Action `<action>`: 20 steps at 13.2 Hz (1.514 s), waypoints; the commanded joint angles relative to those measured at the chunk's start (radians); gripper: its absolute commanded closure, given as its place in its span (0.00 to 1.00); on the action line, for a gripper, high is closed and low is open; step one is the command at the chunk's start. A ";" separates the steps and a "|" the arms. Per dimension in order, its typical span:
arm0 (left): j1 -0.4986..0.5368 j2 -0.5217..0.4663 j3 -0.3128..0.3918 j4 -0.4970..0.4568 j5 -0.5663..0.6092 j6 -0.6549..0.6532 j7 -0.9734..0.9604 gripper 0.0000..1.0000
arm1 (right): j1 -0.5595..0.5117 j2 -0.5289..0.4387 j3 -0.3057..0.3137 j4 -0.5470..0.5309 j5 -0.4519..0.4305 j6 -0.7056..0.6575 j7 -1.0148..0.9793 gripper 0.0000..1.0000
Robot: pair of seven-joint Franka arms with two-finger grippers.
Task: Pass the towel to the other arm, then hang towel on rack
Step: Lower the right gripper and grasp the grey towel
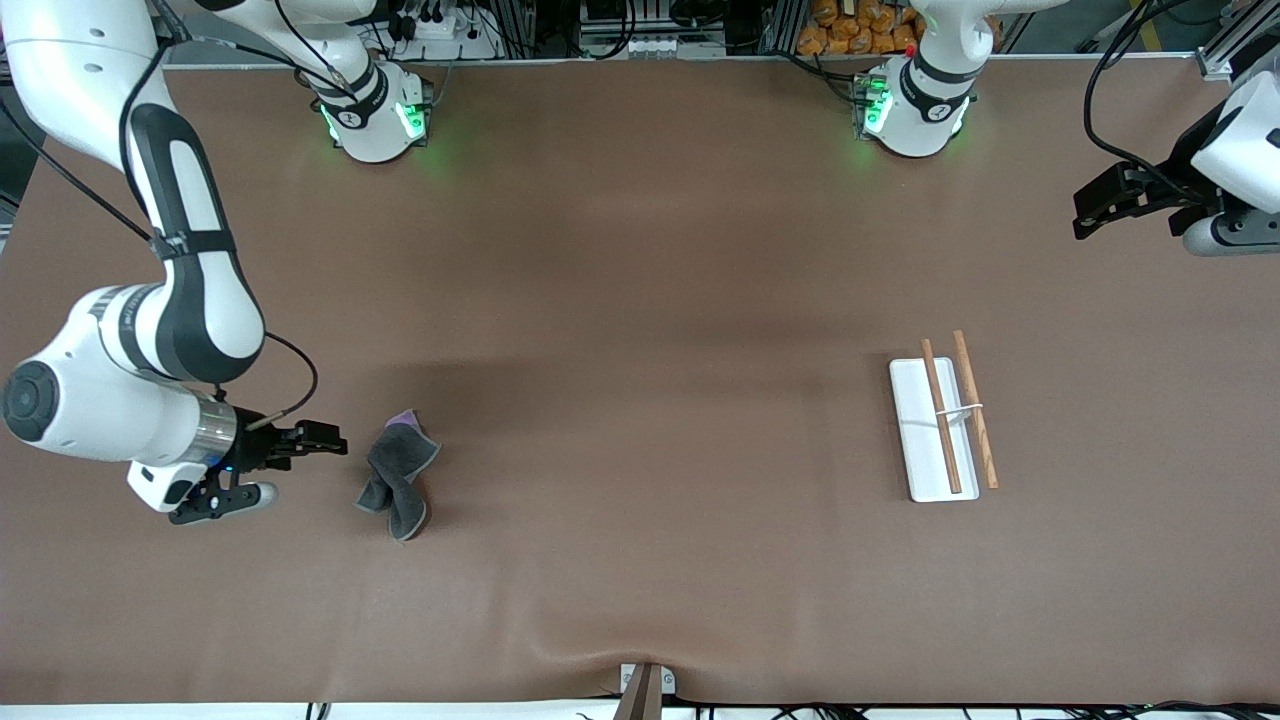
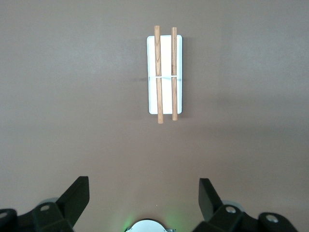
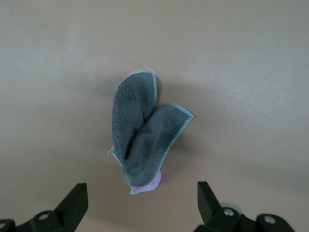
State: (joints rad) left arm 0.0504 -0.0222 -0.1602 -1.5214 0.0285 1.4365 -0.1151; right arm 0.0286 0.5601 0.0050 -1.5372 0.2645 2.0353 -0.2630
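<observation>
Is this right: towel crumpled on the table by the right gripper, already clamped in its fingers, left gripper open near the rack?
Not clamped. The right wrist view shows the towel lying free on the table, the right gripper open beside it. The left gripper is open, but high above the table, not near the rack.

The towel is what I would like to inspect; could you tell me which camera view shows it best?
The right wrist view: the towel fills the middle, crumpled, purple corner showing. The front view shows it small, beside the right gripper. The left wrist view misses it.
</observation>
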 commanded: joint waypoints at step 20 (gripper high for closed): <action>0.005 -0.008 -0.002 -0.008 -0.016 -0.008 0.023 0.00 | 0.065 0.086 -0.006 -0.072 0.151 0.169 0.033 1.00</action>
State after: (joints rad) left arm 0.0506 -0.0222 -0.1604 -1.5268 0.0255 1.4365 -0.1151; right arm 0.0863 0.6492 0.0053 -1.6094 0.3952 2.2079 -0.2395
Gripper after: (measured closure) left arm 0.000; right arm 0.912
